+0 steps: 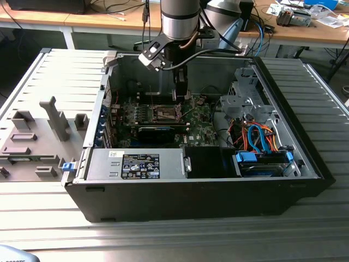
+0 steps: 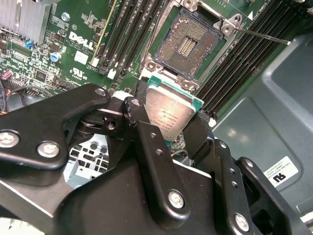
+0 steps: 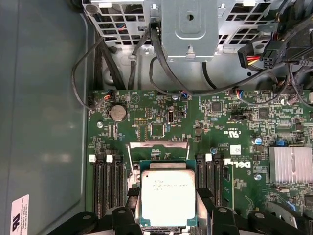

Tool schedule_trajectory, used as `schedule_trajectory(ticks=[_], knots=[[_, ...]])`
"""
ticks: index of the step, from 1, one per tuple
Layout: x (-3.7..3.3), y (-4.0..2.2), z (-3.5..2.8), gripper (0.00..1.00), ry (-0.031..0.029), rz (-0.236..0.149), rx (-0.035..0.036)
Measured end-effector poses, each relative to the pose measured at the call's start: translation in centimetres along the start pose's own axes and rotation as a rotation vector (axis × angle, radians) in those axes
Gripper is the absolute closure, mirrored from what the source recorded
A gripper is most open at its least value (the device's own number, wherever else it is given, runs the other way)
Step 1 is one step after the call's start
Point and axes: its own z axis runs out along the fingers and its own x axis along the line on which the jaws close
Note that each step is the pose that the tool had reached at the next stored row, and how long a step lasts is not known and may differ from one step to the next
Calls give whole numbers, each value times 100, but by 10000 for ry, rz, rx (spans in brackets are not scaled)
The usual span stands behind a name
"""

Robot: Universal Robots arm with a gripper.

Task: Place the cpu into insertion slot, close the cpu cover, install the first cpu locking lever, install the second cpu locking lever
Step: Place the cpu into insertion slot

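1. Main risk is bent socket pins. The insertion slot (image 2: 188,46) is empty with its contact field exposed. In the second wrist view the cpu (image 2: 168,115) looks skewed to the slot's outline. If it goes down off-square, a corner hits the pins before the chip seats.
2. Orientation: I can't make out the corner mark or edge notches on the chip, so a rotated cpu can't be ruled out. Forced in that way, it damages both parts.
3. Slip: the chip is held only by two opposite edges. A knock on the slot rim could twist it in the grip or drop it onto the motherboard (image 3: 161,122).
4. Snag: a thin locking lever (image 2: 259,35) sticks out beside the slot. A silver frame, probably the raised cpu cover (image 3: 157,145), stands at the slot's edge. The wide fingers (image 2: 198,137) could catch either one on the way down.
5. Gripper (image 2: 171,120) state: clamped on the cpu, one finger on each side edge, metal lid facing the cameras. It touches nothing else.
6. Position: the chip is in the air above the board, near the slot but not over its centre as far as I can judge. In the exterior view the gripper (image 1: 180,94) hangs inside the computer case (image 1: 305,164), just to that view's right of the slot (image 1: 163,113).
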Motion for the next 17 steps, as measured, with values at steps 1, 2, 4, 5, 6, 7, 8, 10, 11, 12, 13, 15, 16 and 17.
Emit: schedule_trajectory(ticks=[1,2,4,5,6,7,8,10,11,12,13,15,16,17], knots=[[0,-1,1,46,-1,0,0],[0,-2,3,46,0,-1,0],[0,-8,14,46,0,-1,0],[0,-12,22,46,0,-1,0],[0,-12,24,46,0,-1,0],[0,-13,26,46,0,-1,0],[0,-14,28,46,0,-1,0],[0,-15,32,46,0,-1,0],[-1,-15,35,46,0,-1,0],[-1,-16,37,46,0,-1,0],[-1,-16,38,46,-1,0,1],[-1,-16,42,46,0,-1,0],[-1,-17,46,46,0,-1,0],[-1,-17,48,46,0,-1,-1]])
